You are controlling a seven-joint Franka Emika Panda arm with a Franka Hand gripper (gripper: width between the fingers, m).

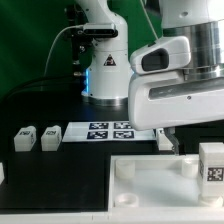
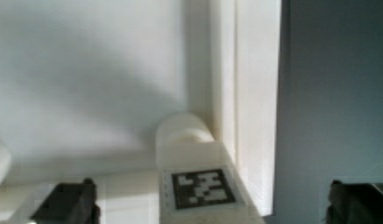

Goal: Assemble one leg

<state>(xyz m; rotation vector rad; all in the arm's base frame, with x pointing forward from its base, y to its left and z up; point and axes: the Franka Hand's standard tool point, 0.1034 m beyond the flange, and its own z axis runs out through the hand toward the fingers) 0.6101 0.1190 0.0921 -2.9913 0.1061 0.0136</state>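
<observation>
In the wrist view a white leg (image 2: 197, 160) with a black-and-white tag lies between my gripper's (image 2: 209, 204) open fingers, with a gap on each side. It rests against the large white square piece (image 2: 81, 80), near that piece's edge. In the exterior view my gripper (image 1: 168, 142) hangs low over the far edge of the square piece (image 1: 150, 195), and the leg under it is in view. Two more legs (image 1: 24, 139) (image 1: 49, 137) lie on the dark table at the exterior view's left. The leg (image 1: 211, 165) under my gripper stands at the right with its tag showing.
The marker board (image 1: 110, 131) lies just behind the square piece, between the loose legs and my gripper. A white block (image 1: 2, 172) shows at the exterior view's left edge. The robot base (image 1: 105, 70) stands behind the board.
</observation>
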